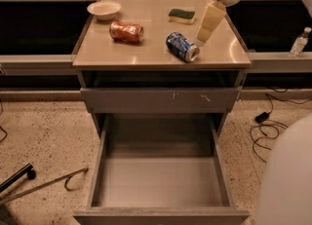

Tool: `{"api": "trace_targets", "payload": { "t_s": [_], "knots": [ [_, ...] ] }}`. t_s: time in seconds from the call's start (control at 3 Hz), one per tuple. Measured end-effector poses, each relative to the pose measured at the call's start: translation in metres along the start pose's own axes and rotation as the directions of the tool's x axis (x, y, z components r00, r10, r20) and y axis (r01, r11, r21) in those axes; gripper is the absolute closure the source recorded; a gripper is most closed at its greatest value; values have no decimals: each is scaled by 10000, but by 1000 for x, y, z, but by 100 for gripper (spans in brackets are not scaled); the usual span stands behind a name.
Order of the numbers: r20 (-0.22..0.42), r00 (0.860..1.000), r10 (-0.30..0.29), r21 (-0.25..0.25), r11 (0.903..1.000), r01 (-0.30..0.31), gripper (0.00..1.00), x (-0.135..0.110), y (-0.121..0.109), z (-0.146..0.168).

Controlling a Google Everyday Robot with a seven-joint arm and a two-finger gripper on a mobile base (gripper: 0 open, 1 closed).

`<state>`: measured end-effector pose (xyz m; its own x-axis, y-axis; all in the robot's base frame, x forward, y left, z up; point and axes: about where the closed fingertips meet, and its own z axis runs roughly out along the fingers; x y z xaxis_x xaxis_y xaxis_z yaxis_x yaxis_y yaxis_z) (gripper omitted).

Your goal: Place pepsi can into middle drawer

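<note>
The pepsi can point(182, 46), blue with silver ends, lies on its side on the cabinet top point(122, 53), right of centre. My gripper point(203, 37) hangs over the top's right part; its cream tip is just right of the can and very close to it. The middle drawer point(161, 182) is pulled out wide at the bottom of the view, and its grey floor is bare.
An orange-red can point(126, 31) lies left of the pepsi can. A white bowl point(104, 9) and a green sponge point(181, 15) sit at the back. The scratched drawer front point(156, 100) above is shut. Cables point(265, 121) lie on the floor at right.
</note>
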<state>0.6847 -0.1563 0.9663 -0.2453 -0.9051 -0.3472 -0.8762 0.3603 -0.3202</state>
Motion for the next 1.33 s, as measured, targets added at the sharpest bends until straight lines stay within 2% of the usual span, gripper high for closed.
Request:
{"api": "trace_targets", "payload": {
  "t_s": [0.33, 0.67, 1.0, 1.33],
  "knots": [
    [25, 9854, 1704, -51, 9854, -1704, 0, -3, -4, 22],
    [283, 9444, 3275, -164, 9448, -3271, 0, 2, -11, 41],
    [930, 9207, 3789, -626, 9252, -3744, 0, 2, -15, 57],
    [930, 9206, 3792, -624, 9251, -3747, 0, 2, -15, 57]
  ]
}}
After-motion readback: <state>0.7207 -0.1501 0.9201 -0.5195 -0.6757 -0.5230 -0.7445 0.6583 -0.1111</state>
